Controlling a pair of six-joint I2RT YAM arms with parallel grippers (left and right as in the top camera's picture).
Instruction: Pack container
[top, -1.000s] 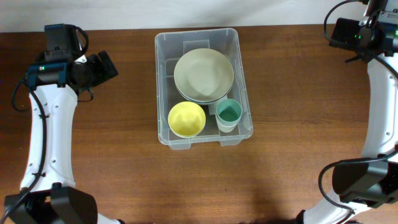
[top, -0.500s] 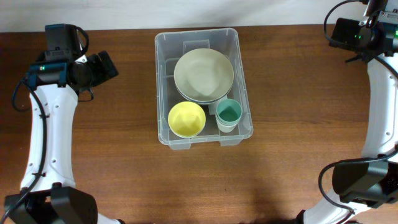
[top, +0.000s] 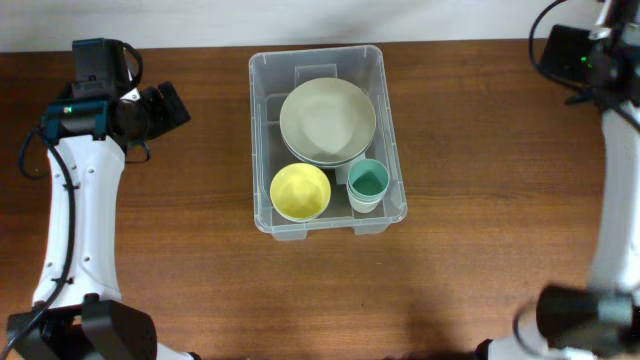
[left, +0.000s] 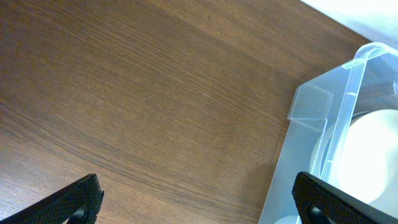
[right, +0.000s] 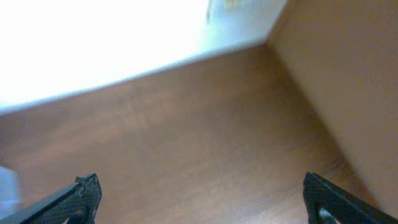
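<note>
On the brown wooden table (top: 480, 220) the container (top: 262, 120) sits mid-table, pale bowl (top: 327, 120), yellow bowl (top: 300, 190) and cup (top: 368, 182) fitted side by side inside, so the left claw (left: 199, 202) and right claw (right: 202, 202) hang spread apart, empty, at the far corners.

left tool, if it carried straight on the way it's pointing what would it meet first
The left tool would most likely meet bare table first; the container lies right of that line, though depth is unclear.

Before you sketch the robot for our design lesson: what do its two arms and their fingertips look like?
The left arm and right arm share white tubular links, black joint housings, looping black cables and a small green light near the wrist. The fingertips are black.
</note>
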